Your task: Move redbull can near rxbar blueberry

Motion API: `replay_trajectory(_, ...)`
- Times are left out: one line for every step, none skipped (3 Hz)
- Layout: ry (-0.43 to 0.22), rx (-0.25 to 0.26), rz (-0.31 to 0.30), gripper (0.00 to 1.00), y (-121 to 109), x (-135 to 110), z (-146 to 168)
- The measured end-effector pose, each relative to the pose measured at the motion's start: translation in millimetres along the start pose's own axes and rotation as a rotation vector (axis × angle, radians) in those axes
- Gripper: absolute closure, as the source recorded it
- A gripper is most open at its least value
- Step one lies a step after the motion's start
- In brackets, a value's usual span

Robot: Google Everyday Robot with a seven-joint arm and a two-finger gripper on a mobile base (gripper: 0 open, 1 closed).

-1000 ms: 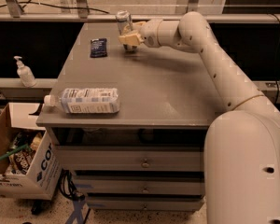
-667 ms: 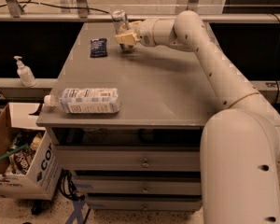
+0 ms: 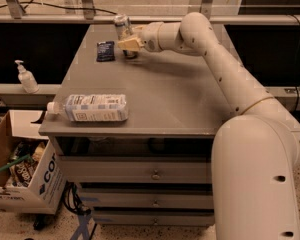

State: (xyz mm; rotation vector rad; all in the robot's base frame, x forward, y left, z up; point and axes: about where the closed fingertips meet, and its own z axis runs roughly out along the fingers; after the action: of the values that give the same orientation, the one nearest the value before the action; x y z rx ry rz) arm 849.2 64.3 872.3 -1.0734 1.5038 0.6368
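1. A grey worktop (image 3: 175, 94) carried the redbull can (image 3: 123, 25) at its far end. The can stood just right of the rxbar blueberry (image 3: 105, 50), which lay flat.
2. The claw (image 3: 130, 43) reached in from the right and was clamped around the can's middle. The can leaned slightly.
3. A clear plastic bottle (image 3: 92, 107) lay on its side near the front edge, well apart from both.
4. Likely risks: letting go while the slim can leaned could topple it, and carrying it further left could knock the wrapper out of place.

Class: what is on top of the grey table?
Dark blue flat bar wrapper, clear plastic bottle lying down, slim silver metal can held by the gripper at the far end; gripper hides the can's middle.
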Motion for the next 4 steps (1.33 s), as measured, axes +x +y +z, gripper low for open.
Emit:
replay_trajectory(0.004,-0.013,0.031,1.0,7.2,6.3,3.6)
replay_trajectory(-0.001,-0.034,0.075,1.0,17.4,11.6,9.9)
replay_trajectory(-0.001,-0.035,0.089,0.84,19.0,13.0,10.2)
replay_trajectory(-0.001,-0.033,0.1,0.61,19.2,14.1,9.5)
